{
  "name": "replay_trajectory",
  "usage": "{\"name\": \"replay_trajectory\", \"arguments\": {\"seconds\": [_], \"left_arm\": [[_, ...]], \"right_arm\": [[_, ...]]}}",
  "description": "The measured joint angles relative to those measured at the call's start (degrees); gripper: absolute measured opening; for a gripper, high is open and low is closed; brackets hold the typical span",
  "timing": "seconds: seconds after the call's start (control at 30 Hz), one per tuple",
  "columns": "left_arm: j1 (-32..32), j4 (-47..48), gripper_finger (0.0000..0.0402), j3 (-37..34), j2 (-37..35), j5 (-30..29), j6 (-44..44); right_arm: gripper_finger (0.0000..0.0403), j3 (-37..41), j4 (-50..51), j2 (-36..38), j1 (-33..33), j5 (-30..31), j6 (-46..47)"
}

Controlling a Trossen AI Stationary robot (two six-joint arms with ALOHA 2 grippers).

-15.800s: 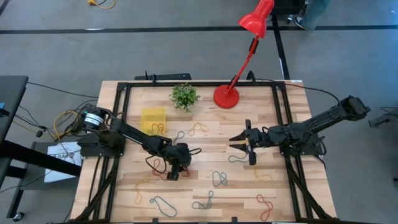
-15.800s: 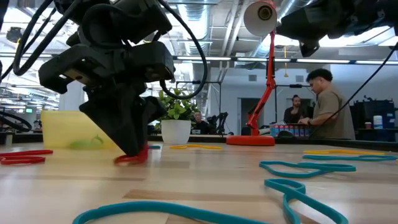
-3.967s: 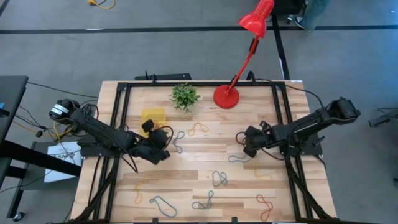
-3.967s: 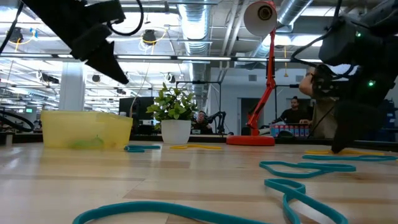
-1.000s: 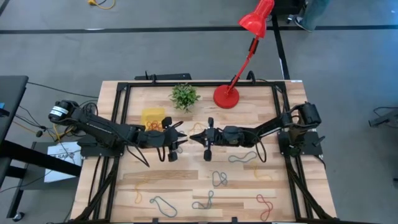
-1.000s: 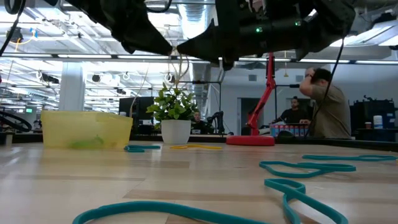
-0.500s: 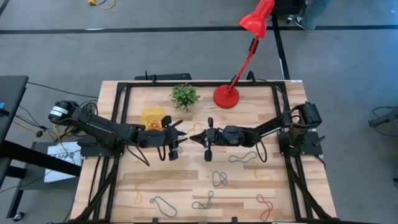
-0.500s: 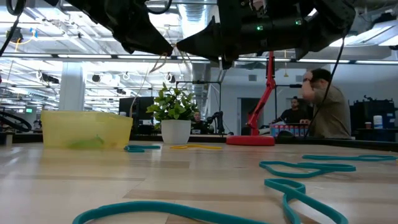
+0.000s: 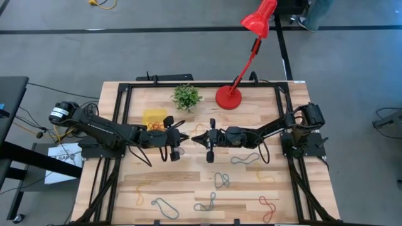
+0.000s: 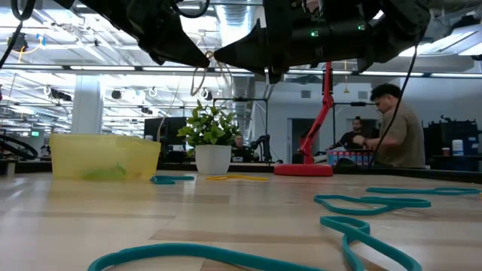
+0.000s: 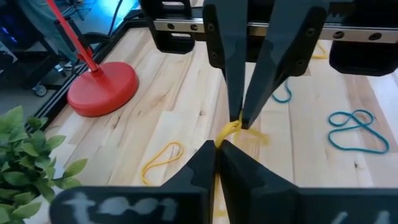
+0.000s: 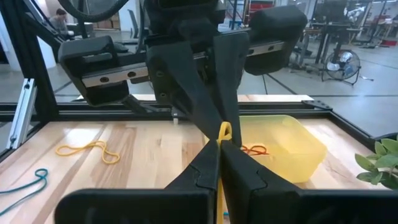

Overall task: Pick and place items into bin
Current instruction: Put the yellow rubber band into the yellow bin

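Currently a yellow band (image 11: 230,129) is pinched mid-air by both the left gripper (image 9: 180,137) and right gripper (image 9: 198,139), beside the bin (image 9: 154,117); it could be stretched and snapped away if neither grip is released.

Pale wood table (image 9: 251,188), translucent plastic bin (image 10: 102,156).

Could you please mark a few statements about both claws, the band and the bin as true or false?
1. Both claws, left claw and right claw, pinch one yellow band. True.
2. The band lies flat on the table. False: it hangs in the air between the claw tips.
3. The bin is beside the left arm. True.
4. The lamp stands in the bin. False: it stands on the table, beyond the plant.
5. The bin holds nothing. False: orange bands lie inside.
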State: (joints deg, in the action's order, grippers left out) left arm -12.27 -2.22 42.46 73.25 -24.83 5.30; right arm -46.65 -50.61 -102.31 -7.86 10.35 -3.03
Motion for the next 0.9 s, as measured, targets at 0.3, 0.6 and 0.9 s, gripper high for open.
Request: {"name": "replay_trajectory", "arguments": {"seconds": [0.3,0.6,0.9], "left_arm": [[0.0,0.3,0.0001,0.0,0.0,0.1,0.0],[-0.1,2.9,0.0,0.0,0.0,-3.8,0.3],[1.0,26.2,0.0,0.0,0.0,-27.5,14.2]], "right_arm": [[0.0009,0.0,1.4,0.0,0.0,0.1,0.0],[0.0067,0.0,4.3,0.0,0.0,0.2,0.0],[0.0087,0.0,7.7,0.0,0.0,0.2,0.0]]}}
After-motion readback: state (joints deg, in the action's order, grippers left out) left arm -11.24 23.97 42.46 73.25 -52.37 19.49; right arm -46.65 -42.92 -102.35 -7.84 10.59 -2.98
